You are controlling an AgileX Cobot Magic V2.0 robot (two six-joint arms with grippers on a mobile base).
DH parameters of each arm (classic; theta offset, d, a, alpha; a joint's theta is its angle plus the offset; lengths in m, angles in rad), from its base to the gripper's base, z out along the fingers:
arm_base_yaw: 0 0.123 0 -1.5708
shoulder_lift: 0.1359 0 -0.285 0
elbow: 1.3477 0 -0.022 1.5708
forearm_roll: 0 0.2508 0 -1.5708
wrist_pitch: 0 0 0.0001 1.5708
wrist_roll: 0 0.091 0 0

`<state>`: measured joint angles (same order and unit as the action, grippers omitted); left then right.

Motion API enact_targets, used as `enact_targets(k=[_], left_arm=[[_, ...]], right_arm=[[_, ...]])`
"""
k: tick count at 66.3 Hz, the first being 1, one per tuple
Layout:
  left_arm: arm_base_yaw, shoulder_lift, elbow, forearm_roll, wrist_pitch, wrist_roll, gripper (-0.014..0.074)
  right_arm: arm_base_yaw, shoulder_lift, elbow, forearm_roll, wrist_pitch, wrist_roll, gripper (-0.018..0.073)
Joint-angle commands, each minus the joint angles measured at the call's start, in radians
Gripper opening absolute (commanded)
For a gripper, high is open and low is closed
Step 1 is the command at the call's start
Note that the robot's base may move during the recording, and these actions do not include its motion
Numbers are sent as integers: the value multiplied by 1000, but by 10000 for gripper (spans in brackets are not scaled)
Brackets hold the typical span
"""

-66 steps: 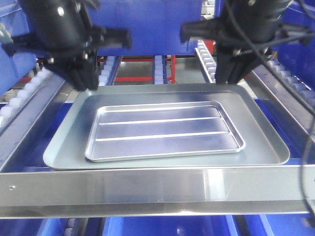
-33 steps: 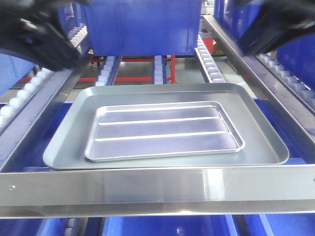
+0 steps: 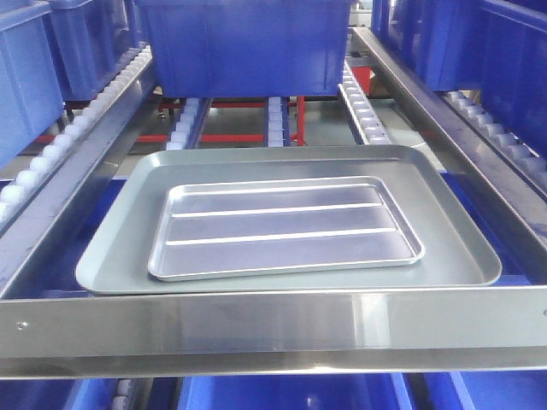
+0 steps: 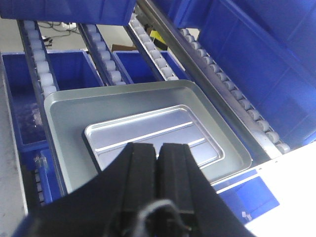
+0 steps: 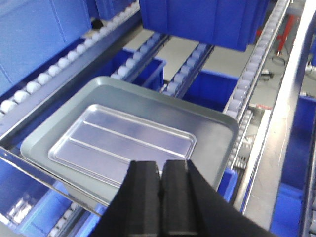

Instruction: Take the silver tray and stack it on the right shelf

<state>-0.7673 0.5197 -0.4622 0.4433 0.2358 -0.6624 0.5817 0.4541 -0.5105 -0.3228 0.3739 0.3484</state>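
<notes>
The silver tray [image 3: 282,226], shiny with two long ridges, lies flat inside a larger dull grey tray [image 3: 120,248] on the shelf in front of me, whose steel front bar has a screw near its left end. Neither gripper shows in the front view. In the left wrist view my left gripper [image 4: 159,147] is shut and empty, held above the near edge of the silver tray [image 4: 148,131]. My right gripper [image 5: 161,165] is likewise shut and empty, raised above the silver tray [image 5: 118,140] and the grey tray [image 5: 212,123].
A blue bin [image 3: 244,47] stands on the rollers right behind the trays. Rows of white rollers [image 3: 355,94] and steel rails run along both sides. More blue bins [image 4: 69,69] sit on the level below and on neighbouring racks [image 5: 34,29].
Both arms hung over the back of the trays a second ago and have since risen out of the front view. The trays have not moved.
</notes>
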Motion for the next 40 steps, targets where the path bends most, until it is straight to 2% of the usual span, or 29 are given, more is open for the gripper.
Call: enact_targets(k=[1,17,40], left_arm=[[-8,-80,18,15,-84,-2,-82],[-8,-270,71,15,-82,-2,-82],[-8,-281,71,15,-84,-2,-82]], right_arm=[[1,-85,13,-24,-101,-13,51],[1,-267,56,-29,-89,-13,50],[1,-270,56,-29,-91,-13,50]])
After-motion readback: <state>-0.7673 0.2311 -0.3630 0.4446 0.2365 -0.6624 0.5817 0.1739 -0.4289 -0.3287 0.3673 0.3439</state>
